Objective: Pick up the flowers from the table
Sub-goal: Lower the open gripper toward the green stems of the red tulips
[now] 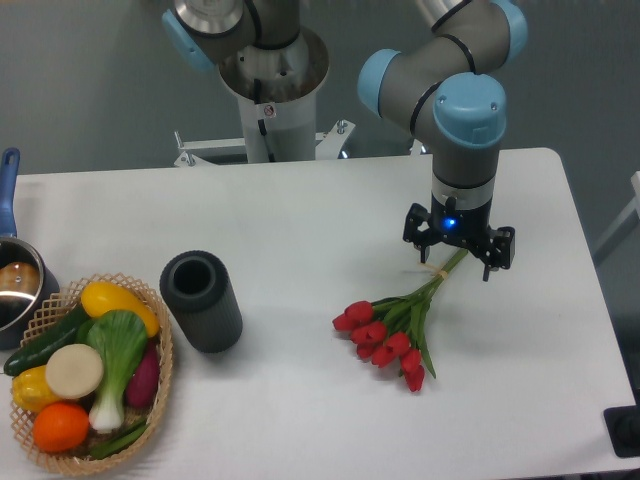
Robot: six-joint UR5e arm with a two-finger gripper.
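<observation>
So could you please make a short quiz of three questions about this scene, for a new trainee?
1. True or false: the tool is above the stem end of the red tulips.
2. Where do the tulip buds point from the stems? A) toward the lower left B) toward the far edge of the table
3. Fill in: the dark cylinder stands next to the wicker ____ of vegetables.

Key: 1 true; 2 A; 3 basket.

Looking like a robotics lab: arm point(440, 90) sitting bolted on a pedestal point(270, 110) behind a plain white table point(300, 210), grey wall, fake produce filling a basket point(160, 390).
</observation>
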